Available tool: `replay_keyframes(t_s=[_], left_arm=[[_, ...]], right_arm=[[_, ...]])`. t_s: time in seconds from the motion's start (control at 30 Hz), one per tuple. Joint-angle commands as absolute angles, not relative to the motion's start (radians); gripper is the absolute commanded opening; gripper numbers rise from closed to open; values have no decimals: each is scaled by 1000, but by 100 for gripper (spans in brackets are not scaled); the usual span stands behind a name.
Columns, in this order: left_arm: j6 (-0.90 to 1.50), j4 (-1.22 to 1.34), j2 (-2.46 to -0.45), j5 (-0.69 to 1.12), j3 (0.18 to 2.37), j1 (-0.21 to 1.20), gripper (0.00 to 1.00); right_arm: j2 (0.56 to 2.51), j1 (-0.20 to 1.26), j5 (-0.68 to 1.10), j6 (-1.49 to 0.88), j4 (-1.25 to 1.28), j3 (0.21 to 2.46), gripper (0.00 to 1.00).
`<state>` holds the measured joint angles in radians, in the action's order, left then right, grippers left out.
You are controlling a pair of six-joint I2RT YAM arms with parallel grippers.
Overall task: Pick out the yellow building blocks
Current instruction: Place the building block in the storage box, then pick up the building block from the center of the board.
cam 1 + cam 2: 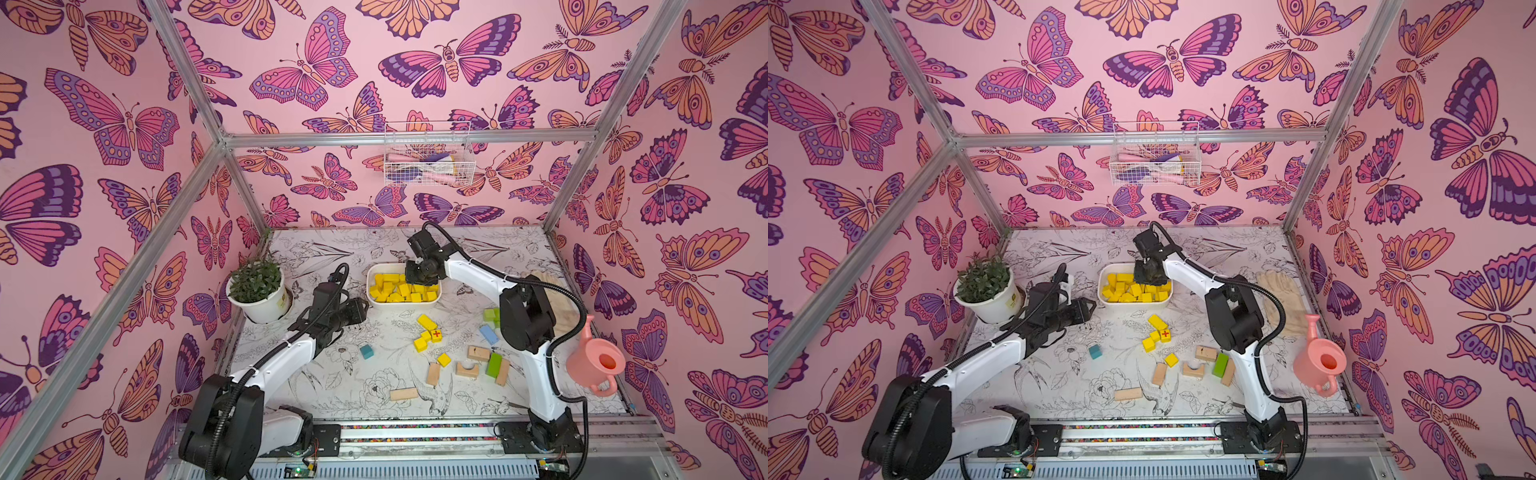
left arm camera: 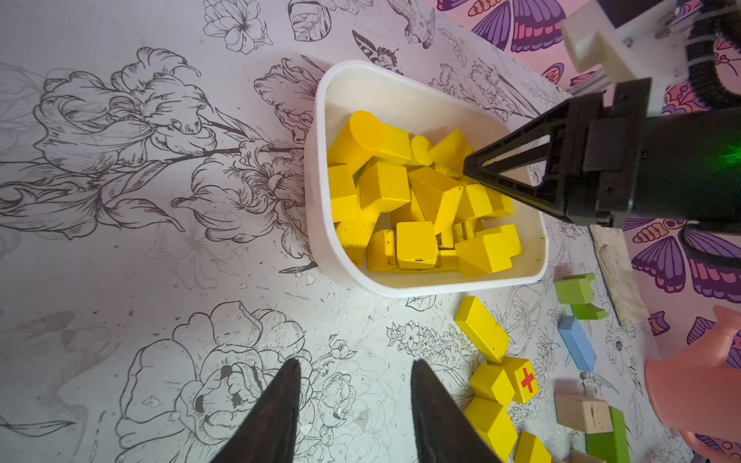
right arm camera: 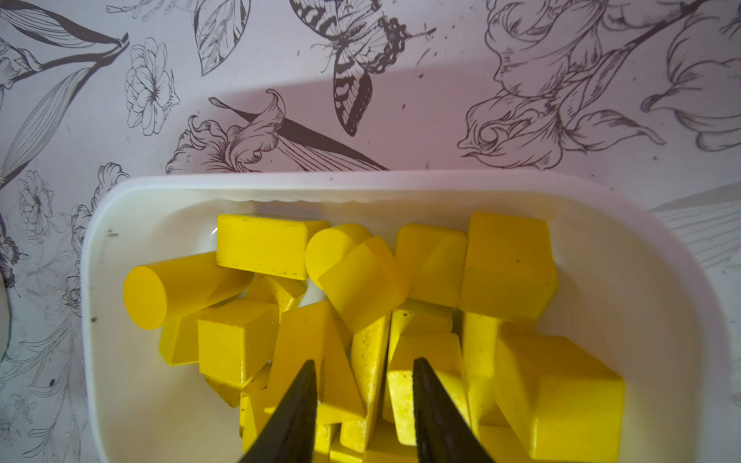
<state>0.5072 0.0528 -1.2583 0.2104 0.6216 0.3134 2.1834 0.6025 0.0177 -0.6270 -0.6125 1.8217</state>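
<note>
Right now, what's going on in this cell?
Two arms are sorting yellow building blocks into a white tub. The right gripper hangs over the filled tub, jaws apart, nothing between them. The left gripper hovers open over the table beside the tub. Five yellow ones lie outside, including the red-cross cube, near tan blocks and a green block.

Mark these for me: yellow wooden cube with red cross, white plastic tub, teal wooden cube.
yellow wooden cube with red cross [image 1: 436, 335]: in a top view, on its cross-marked face.
white plastic tub [image 1: 395, 305]: in a top view, on its near wall.
teal wooden cube [image 1: 366, 351]: in a top view, mid-cube.
</note>
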Motion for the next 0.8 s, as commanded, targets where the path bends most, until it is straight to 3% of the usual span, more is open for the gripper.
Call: replay_keyframes(t_s=[0.0, 0.43, 0.77], left_arm=[[514, 66, -1247, 218, 599, 305, 46], [485, 64, -1217, 206, 594, 328, 44], [282, -43, -1325, -5, 747, 650, 49]], right_arm=[[2077, 600, 7, -612, -615, 1770, 40], [1611, 600, -76, -575, -535, 1242, 40], [1284, 590, -102, -594, -472, 826, 40]])
